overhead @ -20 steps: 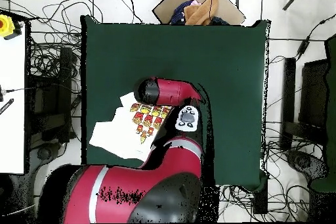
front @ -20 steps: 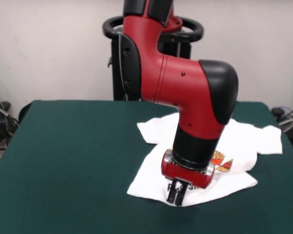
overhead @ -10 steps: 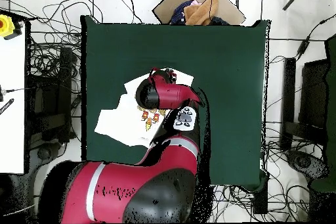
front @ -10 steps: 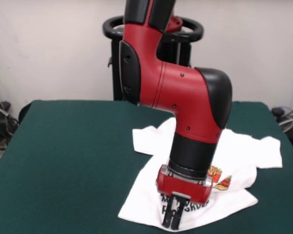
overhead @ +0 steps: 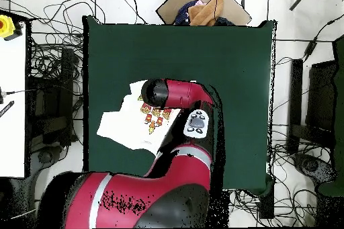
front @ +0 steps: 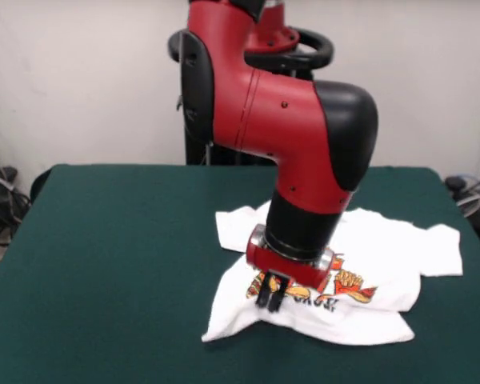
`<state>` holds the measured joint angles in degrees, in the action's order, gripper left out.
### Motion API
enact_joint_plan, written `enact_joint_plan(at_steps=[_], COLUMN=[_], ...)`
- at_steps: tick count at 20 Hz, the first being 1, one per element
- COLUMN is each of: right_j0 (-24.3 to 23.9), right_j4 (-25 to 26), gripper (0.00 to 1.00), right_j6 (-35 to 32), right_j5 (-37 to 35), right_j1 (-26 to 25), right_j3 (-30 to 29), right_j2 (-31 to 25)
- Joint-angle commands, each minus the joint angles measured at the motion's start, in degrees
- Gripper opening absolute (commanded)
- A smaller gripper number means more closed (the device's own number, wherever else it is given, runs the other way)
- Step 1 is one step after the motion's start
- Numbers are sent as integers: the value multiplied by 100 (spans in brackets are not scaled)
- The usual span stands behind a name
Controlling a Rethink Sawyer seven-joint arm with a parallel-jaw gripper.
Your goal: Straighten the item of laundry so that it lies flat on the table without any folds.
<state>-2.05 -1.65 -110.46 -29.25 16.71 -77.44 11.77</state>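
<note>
- Since half a second ago, my gripper [front: 270, 299] has pulled back from the near hem toward the middle of the shirt [front: 384, 248], and the cloth under it has bunched up with it.
- Front view: my red and black arm comes down over the table [front: 120, 256]. My fingers [front: 266, 294] sit close together, tips at the fabric just beside the burger print; they look shut on a pinch of shirt, though the cloth between them is hard to see.
- Front view: the shirt lies right of the table's centre, entirely on the green top. One sleeve is spread toward the right edge. The near hem is doubled over and the left side is rumpled, so folds remain.
- Front view: I judge the task partly done. The upper right lies fairly flat; the lower and left parts still need pulling out.
- Overhead view: the shirt [overhead: 117, 127] shows left of my arm, white with part of the red print visible. My arm covers the rest of it and hides the gripper.
- Overhead view: beyond the table are tangled cables [overhead: 47, 25] and a cardboard box [overhead: 201, 3] past the far edge. Nothing else rests on the table; only my own arm blocks the view.
</note>
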Motion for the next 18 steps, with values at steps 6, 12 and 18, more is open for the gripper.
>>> enact_joint_plan(at_steps=[6, 12, 18], right_j0=[-546, -777, -698], right_j4=[51, 282, 243], gripper=[0, 0, 0], right_j6=[94, -2, -253], right_j5=[-1047, 149, 532], right_j1=[881, 733, 463], right_j3=[-979, -1481, -1444], right_j2=[-779, -1106, -1137])
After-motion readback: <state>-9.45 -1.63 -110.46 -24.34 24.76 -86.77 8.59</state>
